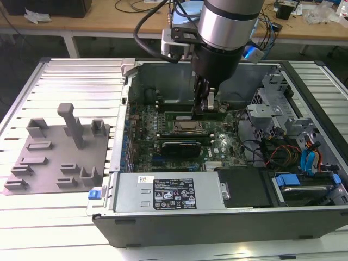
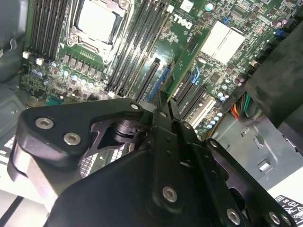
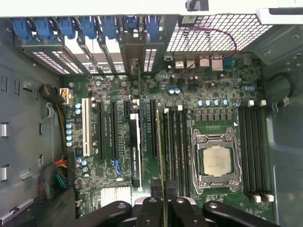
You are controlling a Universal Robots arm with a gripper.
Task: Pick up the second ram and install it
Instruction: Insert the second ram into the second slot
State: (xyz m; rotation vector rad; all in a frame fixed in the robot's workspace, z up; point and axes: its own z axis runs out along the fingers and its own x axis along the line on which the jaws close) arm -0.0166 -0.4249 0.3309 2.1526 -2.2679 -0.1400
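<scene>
One gripper, black, two-fingered, lowered into the open computer case over the middle of the motherboard. Its fingers are clamped on the second ram. The ram is a thin dark-green stick held on its edge and seen edge-on in the first wrist view. It runs lengthwise along the black memory slots, just beside the processor. Whether its lower edge sits in a slot cannot be told.

One processor, square and silver, in its metal frame, with a second slot bank on its other side.

One power supply, grey with a label, at the near wall of the case.

Several drive bays with blue tabs and coloured cables, at the exterior view's right.

One grey fixture plate with upright blocks, on the slatted table, well apart from the case at the exterior view's left.
</scene>
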